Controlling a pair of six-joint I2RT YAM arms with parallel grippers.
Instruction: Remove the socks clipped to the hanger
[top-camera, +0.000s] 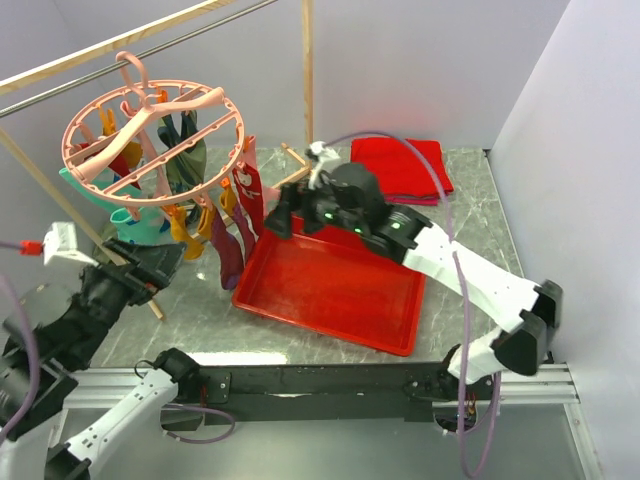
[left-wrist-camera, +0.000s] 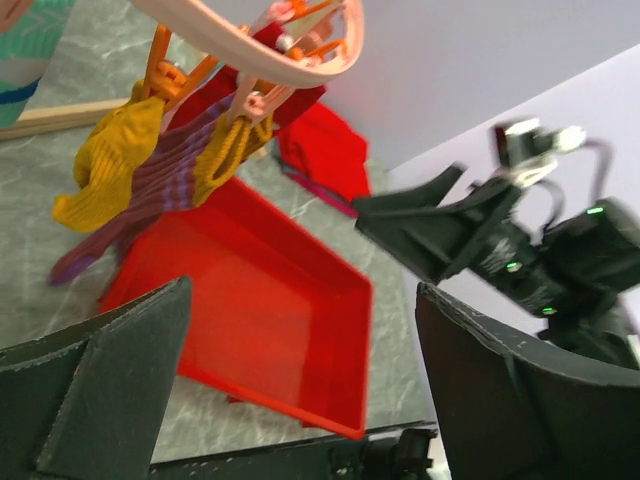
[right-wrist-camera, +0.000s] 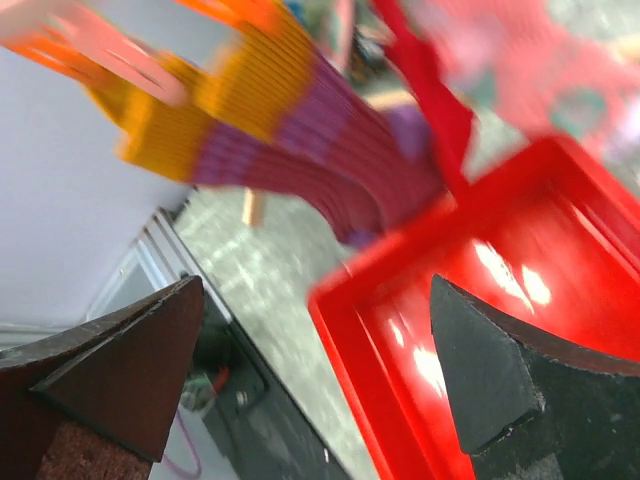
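Socks (left-wrist-camera: 150, 170) of ribbed knit hang from the wheel-shaped plastic hanger (top-camera: 190, 101) beside a glossy red tray (top-camera: 330, 290); left claw (left-wrist-camera: 305, 300) and right claw (right-wrist-camera: 318, 290) gape empty.

Lab test booth: plain white walls (top-camera: 420, 60), metal mounting rail (top-camera: 320, 380).

Left gripper (top-camera: 148, 268) high near the left edge, jaws spread wide. Right gripper (top-camera: 284, 214), arm extended leftward over the tray, jaws likewise apart.
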